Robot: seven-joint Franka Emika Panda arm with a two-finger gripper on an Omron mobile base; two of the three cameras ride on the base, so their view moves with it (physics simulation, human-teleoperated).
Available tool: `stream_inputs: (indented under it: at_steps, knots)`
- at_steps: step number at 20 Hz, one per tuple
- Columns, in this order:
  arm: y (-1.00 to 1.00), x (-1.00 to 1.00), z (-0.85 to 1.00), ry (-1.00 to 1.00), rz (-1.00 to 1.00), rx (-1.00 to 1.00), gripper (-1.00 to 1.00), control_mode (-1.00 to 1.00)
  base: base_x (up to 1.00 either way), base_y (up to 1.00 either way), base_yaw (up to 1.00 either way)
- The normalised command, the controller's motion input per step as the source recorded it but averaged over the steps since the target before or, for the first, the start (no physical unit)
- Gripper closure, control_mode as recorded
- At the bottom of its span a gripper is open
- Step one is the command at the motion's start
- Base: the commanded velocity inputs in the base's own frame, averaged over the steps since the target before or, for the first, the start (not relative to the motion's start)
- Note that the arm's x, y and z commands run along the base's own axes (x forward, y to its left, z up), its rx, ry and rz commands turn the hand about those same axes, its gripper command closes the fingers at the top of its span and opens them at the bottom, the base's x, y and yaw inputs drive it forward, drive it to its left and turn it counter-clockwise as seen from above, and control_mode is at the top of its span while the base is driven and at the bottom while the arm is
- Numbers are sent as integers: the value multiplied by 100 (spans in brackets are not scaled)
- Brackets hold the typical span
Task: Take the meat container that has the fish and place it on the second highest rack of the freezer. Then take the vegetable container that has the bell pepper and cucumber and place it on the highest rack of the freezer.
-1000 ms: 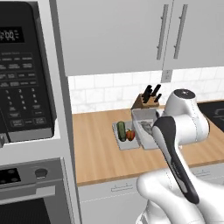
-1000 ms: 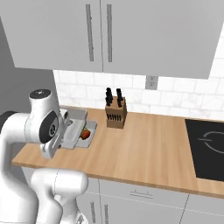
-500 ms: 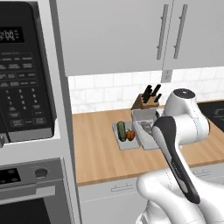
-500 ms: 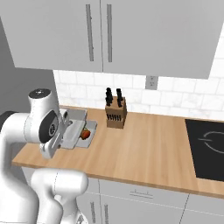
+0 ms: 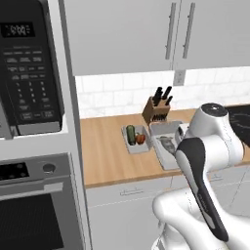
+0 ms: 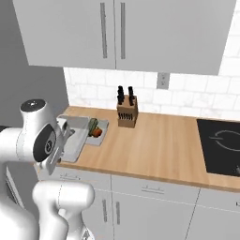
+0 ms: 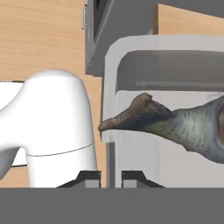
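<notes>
Your gripper [image 7: 110, 176] is clamped on the meat container's [image 7: 131, 148] rim.

The fish [image 7: 175, 122] lies inside — the tray is held above the counter [image 5: 105, 151], just beside the vegetable container [image 5: 136, 139] with cucumber [image 5: 131, 134] and bell pepper [image 5: 140, 138].

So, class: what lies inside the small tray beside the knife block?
A cucumber and a bell pepper lie inside the small tray; what is under them is covered.

Glowing numbers on the microwave screen [image 5: 20, 30] too blurry to read, tiny button words on the microwave [image 5: 29, 83] too small to read
</notes>
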Motion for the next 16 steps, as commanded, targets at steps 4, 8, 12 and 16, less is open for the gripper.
stream_inputs:
  at_steps: [4,8,12,16]
  knots:
    - [0,0,0,0,0,0,100,100,-87,25,0]
    - [0,0,0,0,0,0,100,100,-89,57,-3]
    - [0,0,0,0,0,0,100,100,-48,97,-6]
    - [0,0,0,0,0,0,100,100,-29,100,0]
